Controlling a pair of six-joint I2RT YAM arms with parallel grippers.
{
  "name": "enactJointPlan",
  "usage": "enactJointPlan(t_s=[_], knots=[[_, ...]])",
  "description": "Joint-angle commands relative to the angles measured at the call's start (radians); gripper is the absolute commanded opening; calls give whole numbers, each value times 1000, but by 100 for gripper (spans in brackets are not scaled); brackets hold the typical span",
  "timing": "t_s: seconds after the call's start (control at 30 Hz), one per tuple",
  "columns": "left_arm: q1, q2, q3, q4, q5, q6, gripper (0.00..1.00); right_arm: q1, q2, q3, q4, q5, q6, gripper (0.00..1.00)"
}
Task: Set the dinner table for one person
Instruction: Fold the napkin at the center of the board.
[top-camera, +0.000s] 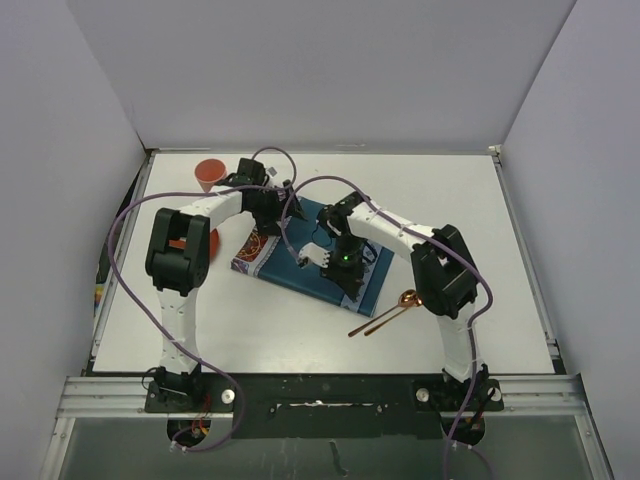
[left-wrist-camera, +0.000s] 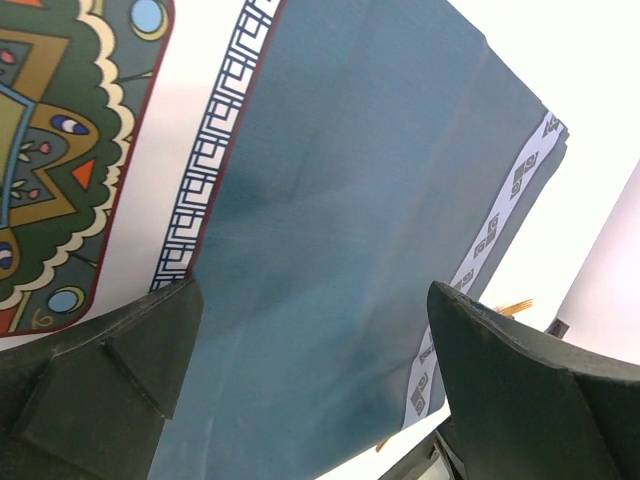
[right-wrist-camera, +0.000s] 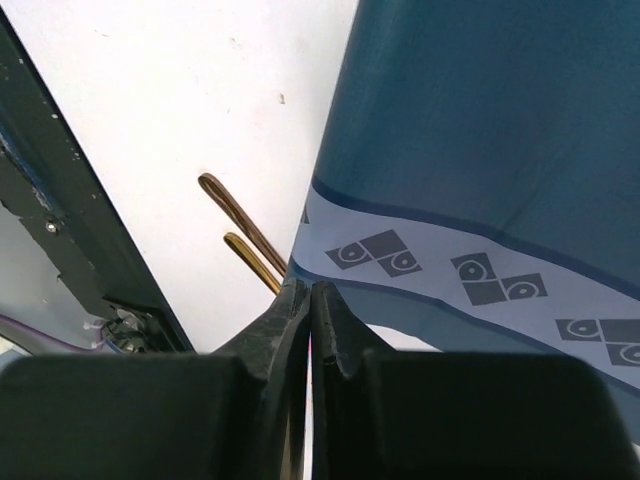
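Right gripper (right-wrist-camera: 310, 300) is down at the mat (right-wrist-camera: 480, 150), fingers pressed tight together, tips meeting right on the edge of the patterned band. Whether any cloth is caught between them, I cannot tell. Just left of those tips, two copper handles (right-wrist-camera: 240, 235) lie side by side on the white table (right-wrist-camera: 200, 90), running in behind the fingers.

Over to the left gripper (left-wrist-camera: 312, 300): spread wide, nothing between the fingers, hanging above the teal middle of the mat with the big ornate end off to its left.

From above, the table fills the view, the largest thing here, white with thin metal edging and both arms bolted along its near edge. The mat lies at an angle in the middle of it, both arms leaning in over it. The copper utensils sit off its near right corner, a spoon bowl showing at their far end. An orange cup (top-camera: 209, 174) stands at the far left, well apart from the mat. Another orange thing (top-camera: 213, 240) peeks from behind the left arm, mostly hidden.
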Motion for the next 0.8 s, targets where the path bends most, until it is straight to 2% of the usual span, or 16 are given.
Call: enactJointPlan(t_s=[0.0,0.2,0.3,0.43,0.53,0.6,0.67,0.7,0.77], knots=[[-9,43,8,55,20,-14,98,-21,-8,37,19,48,-6,0],[-14,15,23,73,53,-16,98,-138,-72,135,101,181,29,0],[-11,-102,47,66,55,20,98,-211,-190,125,233,296,56,0],[-9,-260,185,-179,-143,256,98,-283,-368,-6,439,369,111,0],[28,-281,256,-362,-262,351,98,-289,-380,-99,438,401,161,0],[73,-257,258,-462,-272,361,98,-299,-375,-150,410,349,238,0],[117,-238,208,-514,-235,339,96,-310,-391,-231,399,209,282,0],[135,-242,150,-519,-206,320,95,-303,-404,-265,403,150,283,0],[139,-288,37,-466,-157,277,94,-286,-429,-308,411,144,264,0]])
